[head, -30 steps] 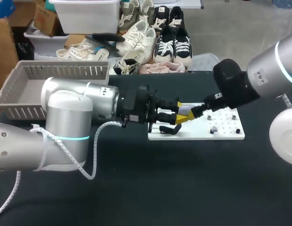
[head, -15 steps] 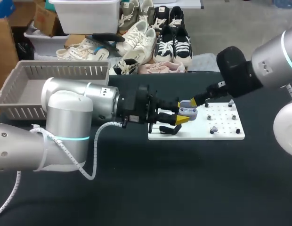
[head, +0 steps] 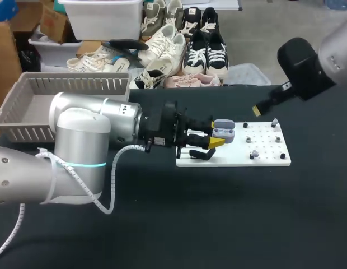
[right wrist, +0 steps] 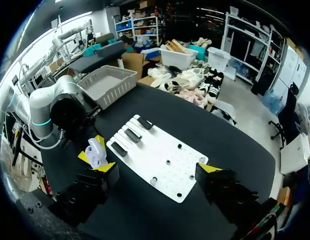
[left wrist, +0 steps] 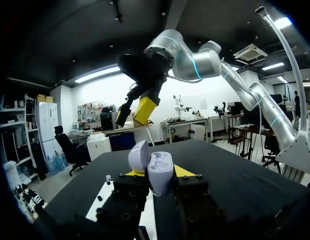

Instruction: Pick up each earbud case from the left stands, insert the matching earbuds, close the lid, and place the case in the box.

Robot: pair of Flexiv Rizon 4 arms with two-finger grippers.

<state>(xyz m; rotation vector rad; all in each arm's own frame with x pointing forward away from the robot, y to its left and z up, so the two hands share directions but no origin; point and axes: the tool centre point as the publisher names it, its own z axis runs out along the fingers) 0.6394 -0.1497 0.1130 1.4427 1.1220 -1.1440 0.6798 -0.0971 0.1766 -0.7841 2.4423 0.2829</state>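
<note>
A lavender earbud case [head: 224, 130] with its lid swung open is held over the left end of the white board [head: 263, 162]. My left gripper [head: 217, 135] is shut on it. In the left wrist view the case [left wrist: 156, 171] stands upright between the yellow tips of the left gripper [left wrist: 158, 173], with the lid leaning to one side. My right gripper [head: 257, 110] hangs above the board's far edge, well apart from the case. Seen from the right wrist, the right gripper [right wrist: 156, 169] is open wide with nothing in it, above the board [right wrist: 160, 152] and the case [right wrist: 96, 153].
Black stands [head: 199, 154] sit on the board's left end, under the left gripper. Several small pegs [head: 253, 154] dot its right half. A grey slatted basket [head: 28, 128] stands at the table's far left, beside my left arm [head: 89, 131].
My right gripper has drawn back from the case, rising up and to the right. The left gripper and the open case have kept still.
</note>
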